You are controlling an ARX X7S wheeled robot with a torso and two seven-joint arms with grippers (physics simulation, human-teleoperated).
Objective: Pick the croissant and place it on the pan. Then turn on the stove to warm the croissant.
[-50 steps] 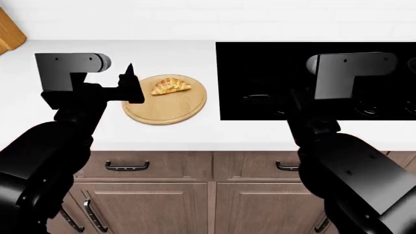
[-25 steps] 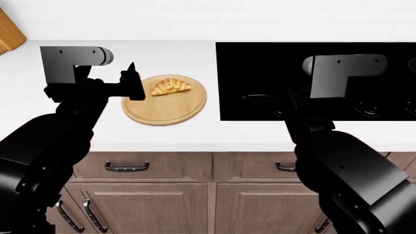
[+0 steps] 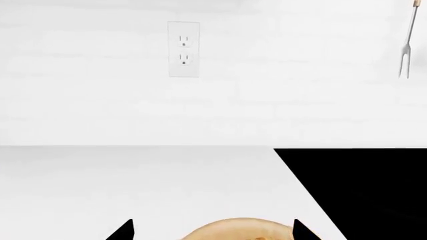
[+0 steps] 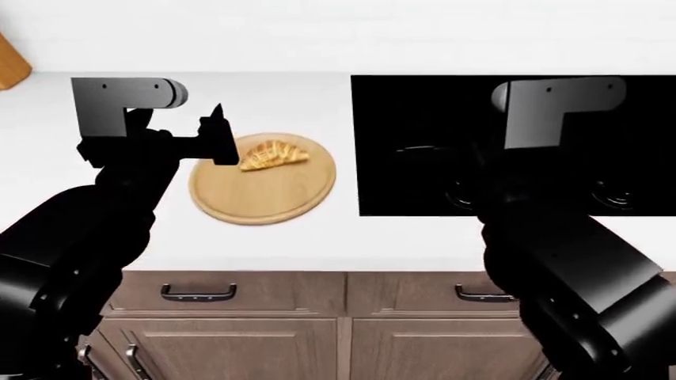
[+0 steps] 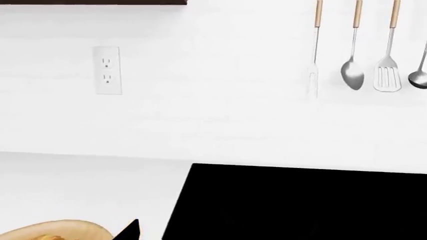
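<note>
Croissant (image 4: 274,154) sits on a round light-wood board (image 4: 264,194) on the white counter (image 4: 275,99), left-center of the head frame, just left of the black stove (image 4: 423,103) filling the upper right. My left end effector (image 4: 218,136) hangs at the board's left edge just beside the pastry, fingers spread apart and empty, both tips showing at the bottom of the left wrist frame. My right end effector is over the stove, lost against the black, so I cannot tell whether it is released or clenched; pan not visible.
</note>
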